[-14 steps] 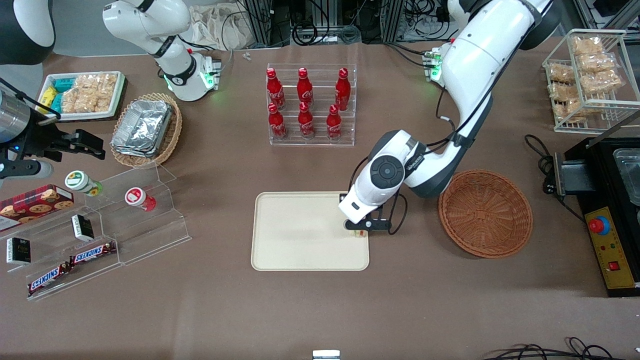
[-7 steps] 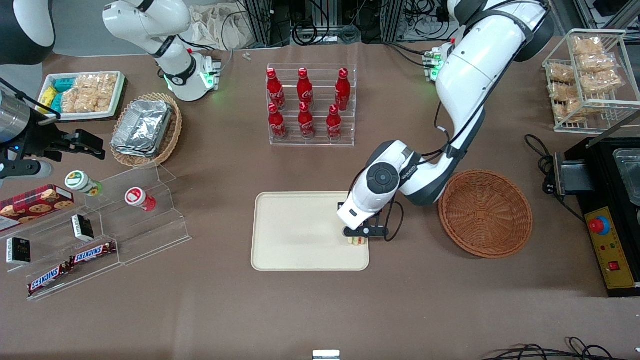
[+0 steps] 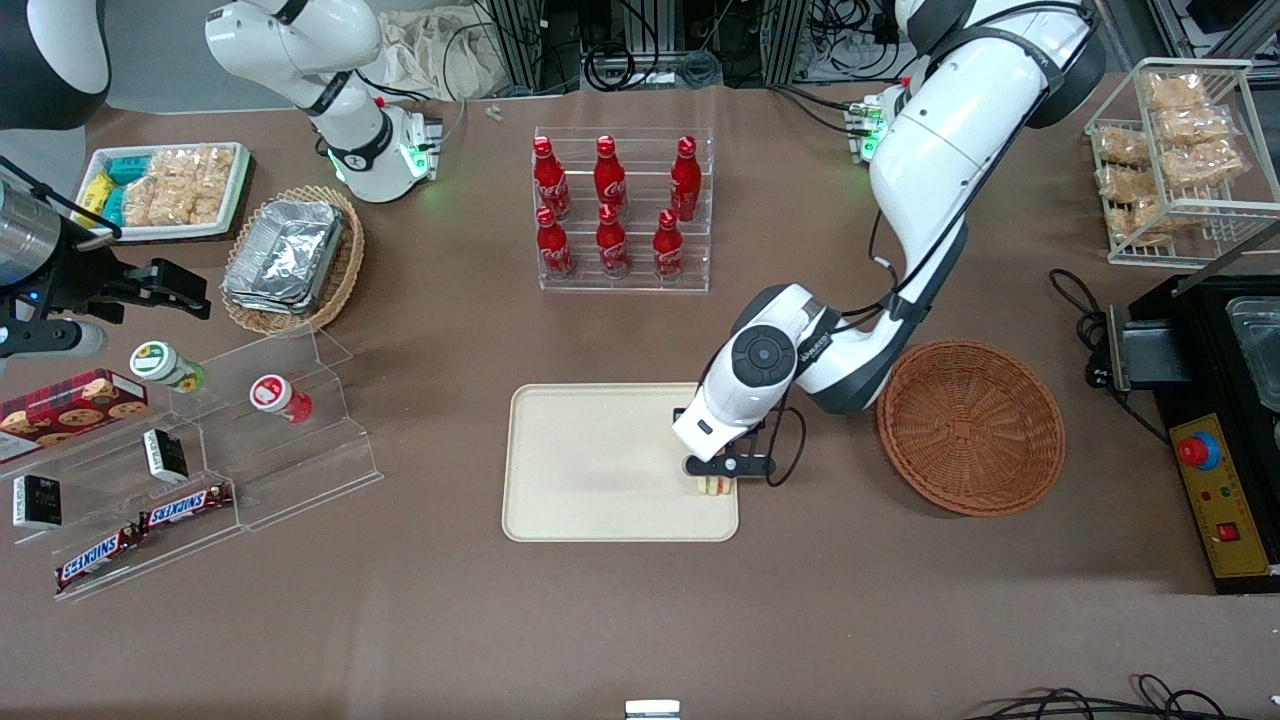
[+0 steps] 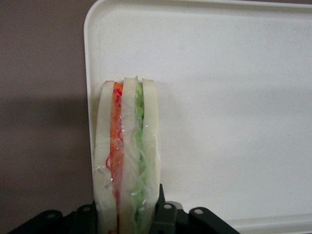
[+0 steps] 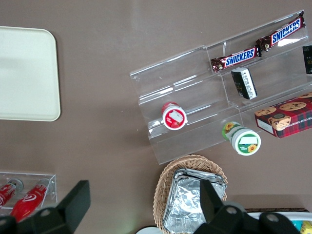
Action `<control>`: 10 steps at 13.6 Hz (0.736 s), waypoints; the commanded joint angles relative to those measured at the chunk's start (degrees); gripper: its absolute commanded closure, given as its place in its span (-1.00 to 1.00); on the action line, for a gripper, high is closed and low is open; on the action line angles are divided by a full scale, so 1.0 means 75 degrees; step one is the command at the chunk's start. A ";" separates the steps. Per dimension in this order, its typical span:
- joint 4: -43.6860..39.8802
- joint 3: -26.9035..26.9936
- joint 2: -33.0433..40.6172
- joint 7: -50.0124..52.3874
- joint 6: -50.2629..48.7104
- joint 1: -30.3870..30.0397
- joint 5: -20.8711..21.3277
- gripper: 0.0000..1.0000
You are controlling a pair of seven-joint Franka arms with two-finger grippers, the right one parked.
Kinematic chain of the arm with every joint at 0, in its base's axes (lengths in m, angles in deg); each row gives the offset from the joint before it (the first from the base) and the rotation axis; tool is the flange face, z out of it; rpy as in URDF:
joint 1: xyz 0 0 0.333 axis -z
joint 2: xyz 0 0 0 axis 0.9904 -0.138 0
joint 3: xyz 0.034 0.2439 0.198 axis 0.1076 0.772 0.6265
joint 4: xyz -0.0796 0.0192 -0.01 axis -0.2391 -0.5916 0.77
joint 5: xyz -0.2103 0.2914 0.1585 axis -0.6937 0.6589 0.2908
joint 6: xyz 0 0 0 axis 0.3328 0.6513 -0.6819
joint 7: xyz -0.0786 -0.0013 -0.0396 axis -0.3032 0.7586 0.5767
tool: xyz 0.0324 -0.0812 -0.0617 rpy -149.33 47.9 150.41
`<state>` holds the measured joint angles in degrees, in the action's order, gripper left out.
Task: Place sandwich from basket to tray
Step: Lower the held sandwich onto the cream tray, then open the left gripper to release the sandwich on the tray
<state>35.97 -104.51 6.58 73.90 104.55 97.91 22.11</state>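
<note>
One step is left, as I read it: the release. The gripper hangs over the tray near its edge toward the basket, right of centre in the front frame, and the basket looks empty. The fingers are opening around the sandwich, which stands on edge between them.

My next move, I judge, is opening the fingers the rest of the way and lifting straight off. The risk I see is position: the sandwich sits just beside the tray's rim, so a nudge inward first would be safer.

The front view gives me the layout across the desk, but shows only a sliver of the sandwich under the wrist. The left wrist view shows the bread, orange and green layers, the wrap, and how near the rim runs. I cannot tell from either whether the wedge already touches the tray.
</note>
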 commanded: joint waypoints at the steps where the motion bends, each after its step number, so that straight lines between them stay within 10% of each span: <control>1: -0.0228 0.0055 -0.0050 0.0542 0.0011 0.0102 0.0152 -0.99; 10: -0.0274 0.0020 0.1882 0.0732 -0.1206 -0.1150 -0.0786 -0.99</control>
<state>32.70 -104.11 17.19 79.68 98.15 91.91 17.49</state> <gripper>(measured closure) 0.004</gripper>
